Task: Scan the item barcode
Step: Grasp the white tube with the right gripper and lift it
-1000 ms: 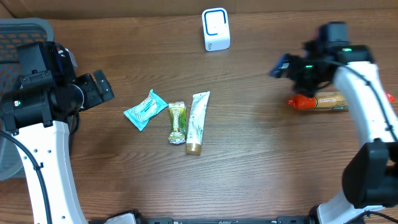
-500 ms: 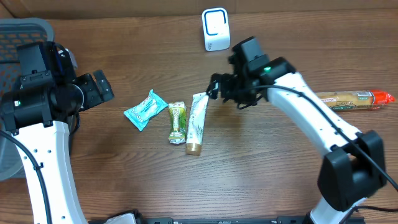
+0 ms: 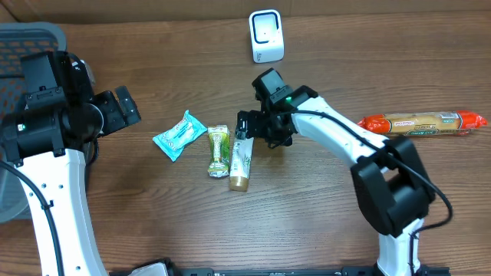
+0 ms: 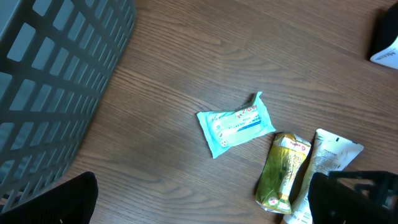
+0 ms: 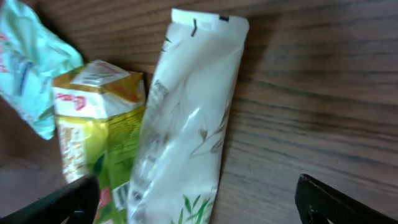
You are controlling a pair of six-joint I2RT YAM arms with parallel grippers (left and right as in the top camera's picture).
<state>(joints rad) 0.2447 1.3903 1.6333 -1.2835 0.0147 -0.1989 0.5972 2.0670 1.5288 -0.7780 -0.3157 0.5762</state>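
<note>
Brown wood-grain table (image 3: pixel 322 222) fills the overhead view. A grey lattice basket (image 3: pixel 31 34) sits at its far left corner, and a small white scanner (image 3: pixel 265 36) stands upright near the far edge, about mid-width.

Three items lie side by side in the middle of the table. A teal packet (image 3: pixel 178 135) is on the left and a green-and-yellow packet (image 3: pixel 219 150) is next to it. On the right is a white tube (image 3: pixel 241 162) with a leaf print and a gold cap. The cap points toward the near edge and the flat crimped end toward the scanner. In the right wrist view the white tube (image 5: pixel 193 112) lies flat on the wood, right up against the green-and-yellow packet (image 5: pixel 93 130). A long orange-wrapped roll (image 3: pixel 422 123) lies well apart from them, near the right edge.

The right pincer (image 3: pixel 249 126) hangs over the crimped end of the white tube. Its jaws are spread wide and grip nothing. In its own camera both jaws sit at the bottom corners of the frame, with the tube lying between and beneath them.

The left pincer (image 3: pixel 123 110) hovers beside the basket, well apart from the teal packet. Its jaws are also fully spread and empty. Its camera looks down on the basket wall (image 4: pixel 56 81), the teal packet (image 4: pixel 236 123) and the ends of the other two items.
</note>
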